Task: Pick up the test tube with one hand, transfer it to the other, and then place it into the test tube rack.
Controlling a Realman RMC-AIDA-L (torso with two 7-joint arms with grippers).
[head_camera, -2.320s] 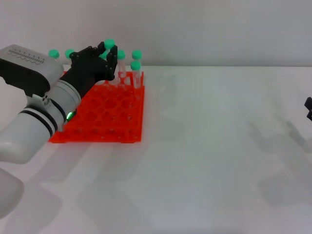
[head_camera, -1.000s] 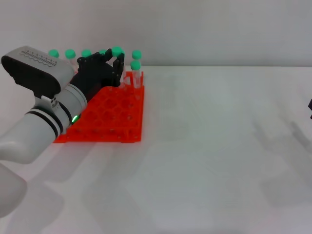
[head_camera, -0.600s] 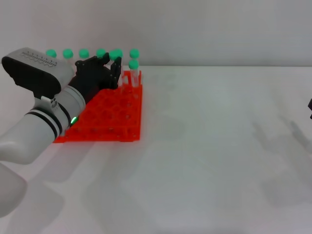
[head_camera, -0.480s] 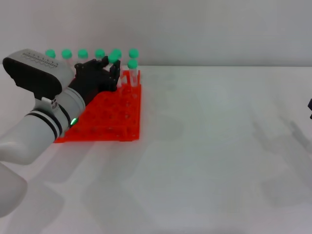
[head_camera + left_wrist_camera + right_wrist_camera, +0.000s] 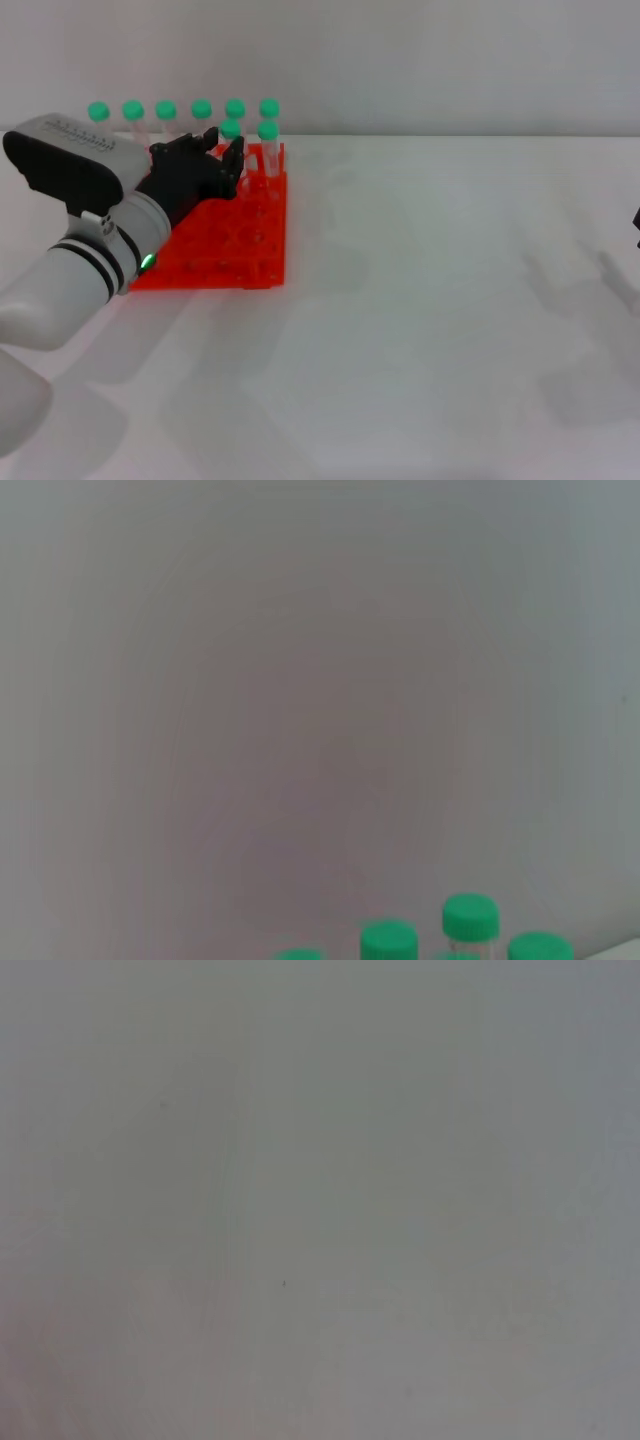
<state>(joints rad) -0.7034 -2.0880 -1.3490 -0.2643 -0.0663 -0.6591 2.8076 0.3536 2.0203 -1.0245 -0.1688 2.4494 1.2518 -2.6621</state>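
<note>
Over the last couple of seconds the left pincer (image 5: 200, 165) drew back and lowered from the rack's (image 5: 250, 250) far rows, and the tube (image 5: 231, 135) it had carried high above them now stood seated in the second row, its green cap level with its neighbour (image 5: 267, 131) just in front of the back row of six. The fingers (image 5: 235, 158) looked still closed on that tube, so I judged the placement done and only the release and the arm's withdrawal left. The right pincer (image 5: 636, 222) sat parked at the counter's (image 5: 450, 300) far right edge, its opening impossible to tell.
</note>
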